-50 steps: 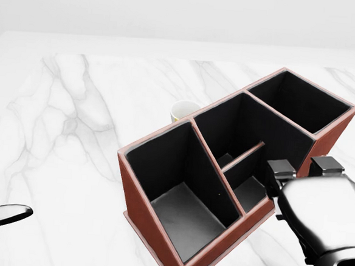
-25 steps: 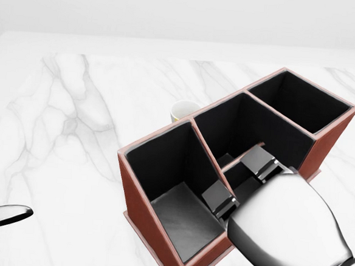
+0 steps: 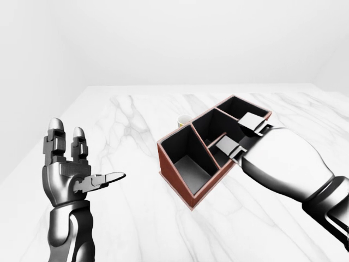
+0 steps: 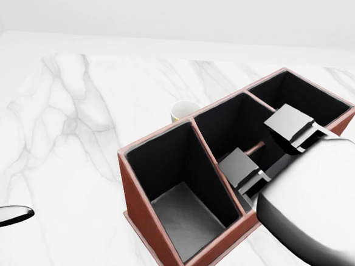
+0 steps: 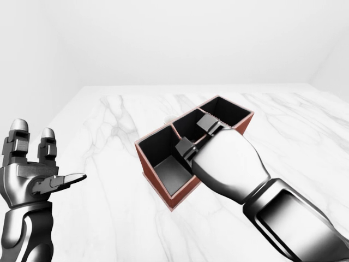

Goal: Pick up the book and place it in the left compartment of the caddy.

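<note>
Marble table lies bare left of the caddy.

I look over a white marble tabletop with grey veins, under plain pale walls and even light.

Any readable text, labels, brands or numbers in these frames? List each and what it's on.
None. No text, logo or number shows on the caddy, the cup, the marble table, the left hand or the right hand. No book is visible in any view.
</note>
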